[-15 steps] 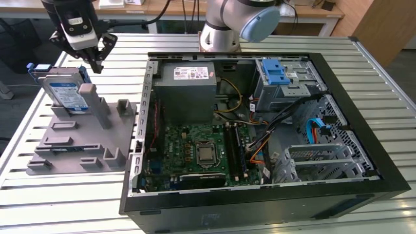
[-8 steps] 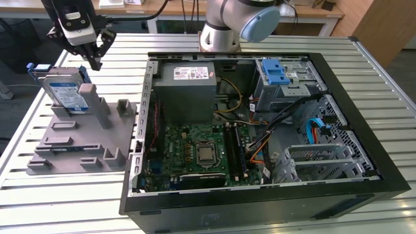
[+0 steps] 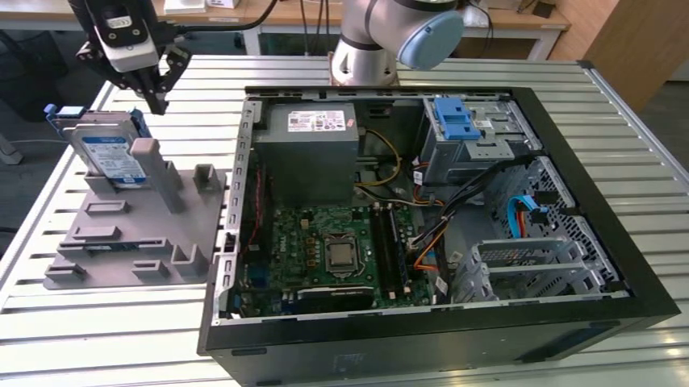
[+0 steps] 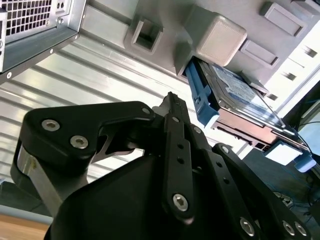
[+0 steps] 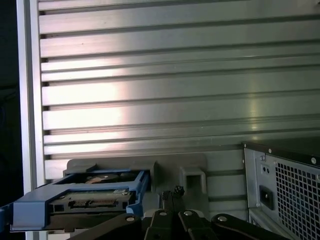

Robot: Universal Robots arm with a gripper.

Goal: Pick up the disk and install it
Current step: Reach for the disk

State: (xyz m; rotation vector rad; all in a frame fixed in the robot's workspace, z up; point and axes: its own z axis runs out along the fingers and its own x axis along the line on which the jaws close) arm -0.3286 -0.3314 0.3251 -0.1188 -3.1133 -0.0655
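Gripper [image 3: 160, 103] in upper left of exterior view: fingers pressed together, nothing held, tips near top edge of disk [image 3: 108, 153]. Disk stands on edge in grey holder [image 3: 129, 234] at exterior view's left, beside open computer case [image 3: 431, 339], on slatted table [image 3: 108, 339].

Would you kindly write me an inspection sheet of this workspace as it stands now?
Surface: ribbed silver metal table, carrying a grey plastic fixture and an open black computer case.
Job's things: silver-grey rectangular hard drive in a blue bracket, upright in the fixture, ungripped.
Clutter: nothing seen.
Grippers: black hand above the drive, shut, empty.
Cables: blue, orange and black leads inside the case.
Surroundings: wooden desks behind.
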